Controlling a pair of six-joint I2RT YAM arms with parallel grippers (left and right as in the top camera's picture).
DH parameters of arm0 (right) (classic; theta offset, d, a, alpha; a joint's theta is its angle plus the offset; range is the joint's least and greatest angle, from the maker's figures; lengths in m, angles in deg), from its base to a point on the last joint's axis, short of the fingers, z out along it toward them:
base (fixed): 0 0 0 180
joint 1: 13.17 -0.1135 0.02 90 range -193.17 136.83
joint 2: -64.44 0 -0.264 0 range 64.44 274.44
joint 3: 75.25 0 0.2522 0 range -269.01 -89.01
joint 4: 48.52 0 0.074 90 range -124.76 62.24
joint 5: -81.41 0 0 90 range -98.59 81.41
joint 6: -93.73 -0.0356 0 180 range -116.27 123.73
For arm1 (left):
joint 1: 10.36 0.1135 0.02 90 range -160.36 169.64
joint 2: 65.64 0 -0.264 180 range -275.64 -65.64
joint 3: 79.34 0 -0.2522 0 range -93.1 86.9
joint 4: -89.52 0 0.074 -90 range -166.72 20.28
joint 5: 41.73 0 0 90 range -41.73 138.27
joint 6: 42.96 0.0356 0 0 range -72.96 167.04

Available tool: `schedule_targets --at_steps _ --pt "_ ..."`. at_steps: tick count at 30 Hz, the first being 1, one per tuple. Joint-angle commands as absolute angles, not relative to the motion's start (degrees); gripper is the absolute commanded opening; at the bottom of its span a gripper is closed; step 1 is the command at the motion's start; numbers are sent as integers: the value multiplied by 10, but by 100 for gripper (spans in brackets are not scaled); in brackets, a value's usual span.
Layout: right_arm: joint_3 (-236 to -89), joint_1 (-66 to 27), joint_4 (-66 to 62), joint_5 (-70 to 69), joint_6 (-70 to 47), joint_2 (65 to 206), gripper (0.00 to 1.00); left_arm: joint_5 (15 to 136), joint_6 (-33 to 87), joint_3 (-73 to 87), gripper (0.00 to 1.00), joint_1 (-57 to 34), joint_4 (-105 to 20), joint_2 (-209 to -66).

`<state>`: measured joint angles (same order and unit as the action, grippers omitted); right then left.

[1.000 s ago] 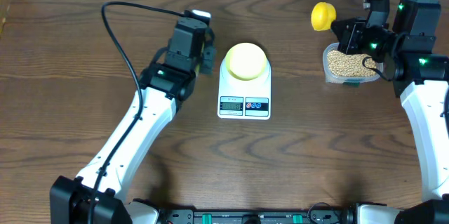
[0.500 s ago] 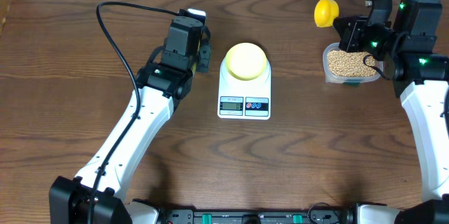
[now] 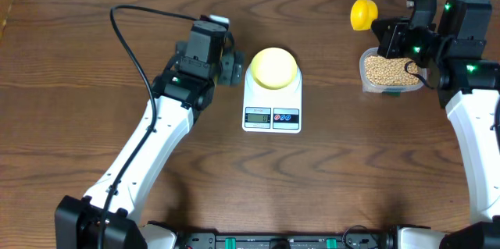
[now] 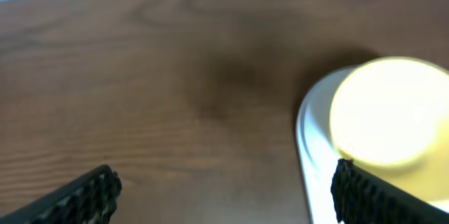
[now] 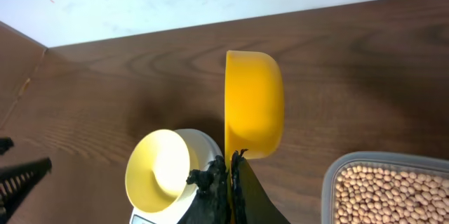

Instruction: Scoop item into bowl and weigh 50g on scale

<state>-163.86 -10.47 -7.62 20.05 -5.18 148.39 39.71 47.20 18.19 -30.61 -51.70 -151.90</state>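
The pale yellow bowl (image 3: 273, 68) sits on the white scale (image 3: 272, 112) at the table's middle; it looks empty in the right wrist view (image 5: 161, 171). The tan beans (image 3: 385, 68) fill a clear tub (image 3: 375, 87) at the right. My left gripper (image 3: 232, 58) is open just left of the scale with nothing between its fingers (image 4: 77, 196); in its own view the bowl (image 4: 389, 112) and the scale's edge (image 4: 316, 161) lie at the right. My right gripper (image 5: 230, 182) is shut on the handle of a yellow scoop (image 5: 254, 104), held on edge above the table beside the tub (image 5: 337, 175).
The scoop (image 3: 362, 15) hangs near the table's back edge, left of the tub. The scale's display and two buttons (image 3: 271, 116) face the front. A black cable (image 3: 133, 54) loops from the left arm over the table.
My left gripper has opened wide beside the scale, after being shut. The right gripper held the scoop nearly still.
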Motion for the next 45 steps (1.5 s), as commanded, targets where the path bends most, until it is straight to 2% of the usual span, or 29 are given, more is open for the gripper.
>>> schedule_targets --at_steps 1,3,5,12,16,23,45 --pt "-1649 -105 -76 200 -43 1481 1 471 515 184 98 -302 -500 -1516" --pt "-1649 -105 -73 200 -40 1481 1 592 584 184 98 -284 -491 -1504" --pt "-1649 -105 -65 194 -28 1481 1 647 651 184 98 -273 -464 -1494" --pt "-1649 -105 -54 179 -28 1481 1 658 732 184 98 -242 -291 -1441" --pt "-1649 -107 -53 179 -28 1481 1 656 737 184 98 -232 -244 -1380" --pt "-1649 -110 -49 179 -28 1481 1 659 749 184 98 -200 -250 -1324" --pt "-1651 -73 -8 198 -19 1477 1 658 749 184 98 -201 -251 -1328"
